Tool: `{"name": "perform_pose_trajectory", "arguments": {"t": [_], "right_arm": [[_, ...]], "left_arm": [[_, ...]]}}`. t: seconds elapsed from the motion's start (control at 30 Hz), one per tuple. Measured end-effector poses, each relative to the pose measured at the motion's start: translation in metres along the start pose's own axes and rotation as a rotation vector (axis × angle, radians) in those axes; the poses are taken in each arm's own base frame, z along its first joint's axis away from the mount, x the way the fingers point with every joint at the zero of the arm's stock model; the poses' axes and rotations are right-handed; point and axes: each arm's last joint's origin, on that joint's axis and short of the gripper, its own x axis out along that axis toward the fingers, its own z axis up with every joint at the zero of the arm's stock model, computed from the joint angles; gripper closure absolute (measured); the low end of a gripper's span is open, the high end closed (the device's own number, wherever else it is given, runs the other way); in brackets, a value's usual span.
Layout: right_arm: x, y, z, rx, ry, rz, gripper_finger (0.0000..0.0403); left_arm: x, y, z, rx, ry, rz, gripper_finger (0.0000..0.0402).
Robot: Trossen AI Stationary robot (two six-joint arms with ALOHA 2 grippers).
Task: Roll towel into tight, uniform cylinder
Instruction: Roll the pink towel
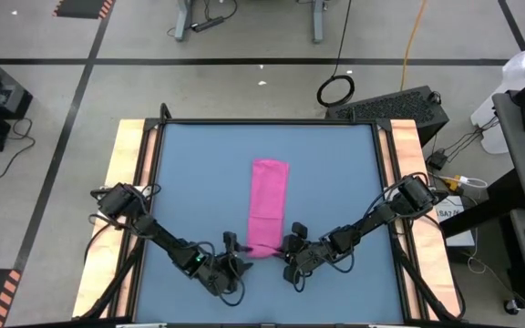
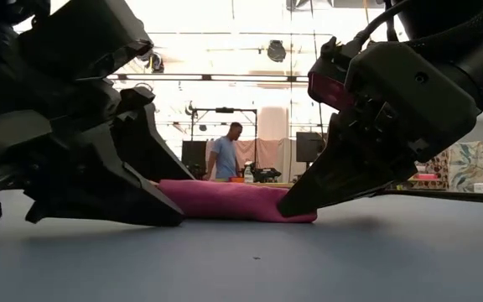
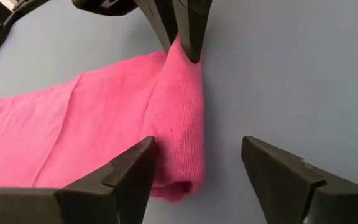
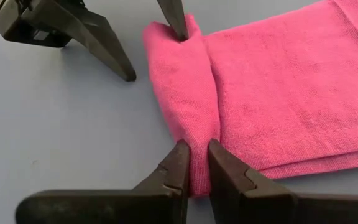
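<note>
A thin magenta-pink rectangular cloth towel is seen lying as a long strip at the centre of the blue tabletop in the high view, with only its lower end turned over into a first small roll. That roll is pinched at one end by the nearly closed right hand, while the left hand is spread wide around the other end, one finger resting on the cloth. The rolling is judged barely begun, with most of the strip left flat.
</note>
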Motion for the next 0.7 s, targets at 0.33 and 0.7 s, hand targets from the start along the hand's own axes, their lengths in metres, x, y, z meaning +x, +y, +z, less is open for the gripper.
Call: {"name": "perform_pose_trajectory", "arguments": {"t": [0.33,0.7], "right_arm": [[0.0,0.0,0.0,0.0,0.008,0.011,0.0367],[-0.011,0.008,0.003,-0.178,-0.011,0.02,0.0339]], "left_arm": [[0.006,0.007,-0.002,-0.151,0.032,0.001,0.0235],[0.021,0.025,-0.003,-0.319,0.117,-0.055,0.0347]]}}
